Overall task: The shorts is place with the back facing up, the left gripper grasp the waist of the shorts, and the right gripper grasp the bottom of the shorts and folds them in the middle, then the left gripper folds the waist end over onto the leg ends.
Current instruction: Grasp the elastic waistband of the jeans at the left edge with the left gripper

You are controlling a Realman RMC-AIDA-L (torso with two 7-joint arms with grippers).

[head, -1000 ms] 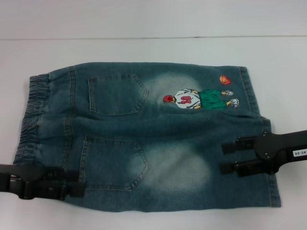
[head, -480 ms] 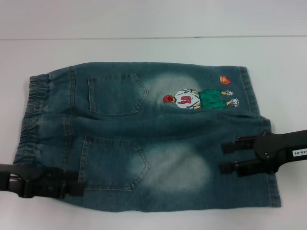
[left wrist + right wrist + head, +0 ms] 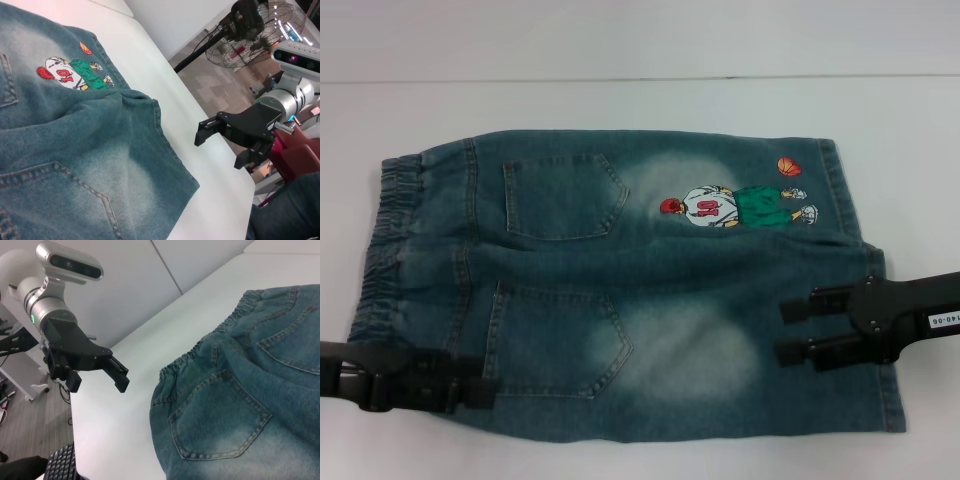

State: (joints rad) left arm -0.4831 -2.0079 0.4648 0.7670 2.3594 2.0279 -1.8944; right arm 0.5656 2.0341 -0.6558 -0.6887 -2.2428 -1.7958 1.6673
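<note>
The shorts [image 3: 620, 280] lie flat and back up on the white table, two patch pockets and the basketball-player print [image 3: 735, 205] showing. The waist [image 3: 390, 230] is at the left; the leg ends [image 3: 892, 390] are at the right. My left gripper [image 3: 485, 380] is open at the shorts' near-left corner, just beside the waist, with nothing between its fingers; the right wrist view shows the left gripper [image 3: 97, 384] raised above the table off that corner. My right gripper [image 3: 783, 331] is open over the near leg, just inside the hem. The left wrist view shows the right gripper [image 3: 218, 150] clear of the cloth.
The white table [image 3: 620, 100] stretches bare beyond the shorts to a far edge. Off the table stand a floor fan [image 3: 260, 35] on the right arm's side and a keyboard [image 3: 62, 465] on the left arm's side.
Both grippers hold almost the same places. The shorts lie as before.
</note>
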